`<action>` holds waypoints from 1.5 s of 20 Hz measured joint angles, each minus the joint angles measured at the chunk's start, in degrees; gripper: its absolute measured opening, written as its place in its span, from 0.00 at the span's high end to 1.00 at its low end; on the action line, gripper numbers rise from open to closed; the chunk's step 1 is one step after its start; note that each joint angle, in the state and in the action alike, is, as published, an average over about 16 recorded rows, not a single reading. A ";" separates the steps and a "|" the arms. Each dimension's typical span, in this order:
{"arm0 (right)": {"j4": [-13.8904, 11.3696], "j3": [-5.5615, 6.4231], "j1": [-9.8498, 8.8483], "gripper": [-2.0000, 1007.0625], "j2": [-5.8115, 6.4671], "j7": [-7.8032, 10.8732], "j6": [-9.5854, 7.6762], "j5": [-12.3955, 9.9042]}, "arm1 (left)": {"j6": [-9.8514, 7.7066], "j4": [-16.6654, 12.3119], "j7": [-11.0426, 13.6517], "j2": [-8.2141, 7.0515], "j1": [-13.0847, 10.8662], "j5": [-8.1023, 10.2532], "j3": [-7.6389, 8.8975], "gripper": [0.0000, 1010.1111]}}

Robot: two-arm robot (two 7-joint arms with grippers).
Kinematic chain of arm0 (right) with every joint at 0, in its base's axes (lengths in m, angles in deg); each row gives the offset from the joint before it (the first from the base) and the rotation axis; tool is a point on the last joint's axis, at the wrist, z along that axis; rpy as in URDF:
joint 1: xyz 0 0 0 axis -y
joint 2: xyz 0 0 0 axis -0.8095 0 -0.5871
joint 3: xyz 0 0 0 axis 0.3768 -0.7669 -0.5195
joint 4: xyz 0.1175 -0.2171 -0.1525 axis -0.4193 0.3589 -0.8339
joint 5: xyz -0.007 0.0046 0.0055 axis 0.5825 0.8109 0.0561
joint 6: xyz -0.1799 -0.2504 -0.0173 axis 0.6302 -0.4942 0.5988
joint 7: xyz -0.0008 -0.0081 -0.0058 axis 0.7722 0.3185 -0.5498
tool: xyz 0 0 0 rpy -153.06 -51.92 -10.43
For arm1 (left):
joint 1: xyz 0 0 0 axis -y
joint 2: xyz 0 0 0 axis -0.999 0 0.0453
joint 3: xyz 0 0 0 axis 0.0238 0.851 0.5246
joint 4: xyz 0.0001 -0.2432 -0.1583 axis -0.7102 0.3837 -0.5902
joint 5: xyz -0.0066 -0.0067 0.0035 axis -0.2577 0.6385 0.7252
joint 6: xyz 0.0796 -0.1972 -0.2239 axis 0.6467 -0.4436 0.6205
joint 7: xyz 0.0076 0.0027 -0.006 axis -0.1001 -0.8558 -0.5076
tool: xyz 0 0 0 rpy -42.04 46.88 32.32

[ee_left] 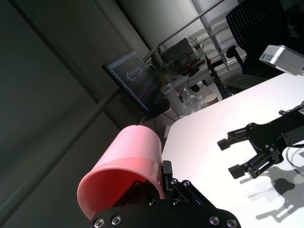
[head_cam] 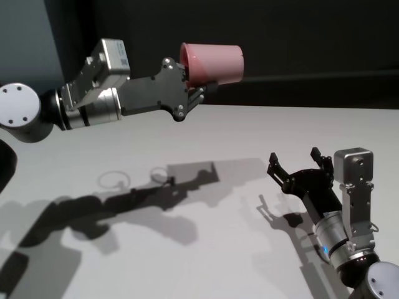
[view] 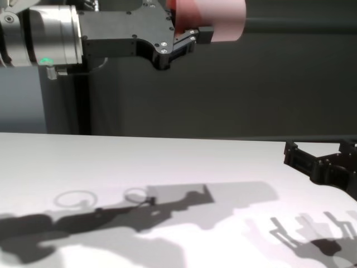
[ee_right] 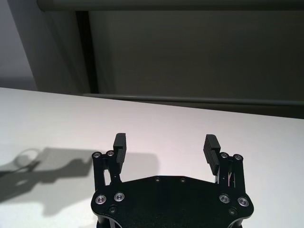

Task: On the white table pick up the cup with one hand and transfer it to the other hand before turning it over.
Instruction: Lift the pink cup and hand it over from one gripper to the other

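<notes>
Cup (head_cam: pixel 212 63) is lifted high above the white table (head_cam: pixel 237 137), lying sideways, with its rim pinched in the closed left gripper (head_cam: pixel 198 87). To the right, the right gripper (head_cam: pixel 297 166) is low near the table, fingers wide apart and empty.

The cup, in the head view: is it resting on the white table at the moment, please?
No, the left gripper holds the cup on its side, well above the white table.

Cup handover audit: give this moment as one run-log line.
left gripper: shut on pink cup, lifted, sideways | right gripper: open, empty, low over white table | handover: pending
</notes>
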 joint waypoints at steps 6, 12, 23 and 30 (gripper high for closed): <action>0.41 0.00 0.47 0.00 -0.52 1.47 -0.01 -0.85 | 0.23 -0.03 0.16 -0.04 0.04 -0.03 0.00 0.96; 1.55 0.46 1.51 0.01 -2.02 5.02 -0.45 -3.99 | 0.40 -0.04 0.25 -0.06 0.07 -0.06 0.00 0.96; 4.60 3.46 3.61 0.01 -5.59 15.30 -4.03 -17.99 | 0.53 -0.05 0.33 -0.10 0.11 -0.09 0.00 0.96; 6.30 5.98 4.81 0.01 -6.81 22.26 -8.59 -30.28 | 0.57 -0.05 0.35 -0.11 0.13 -0.10 0.00 0.96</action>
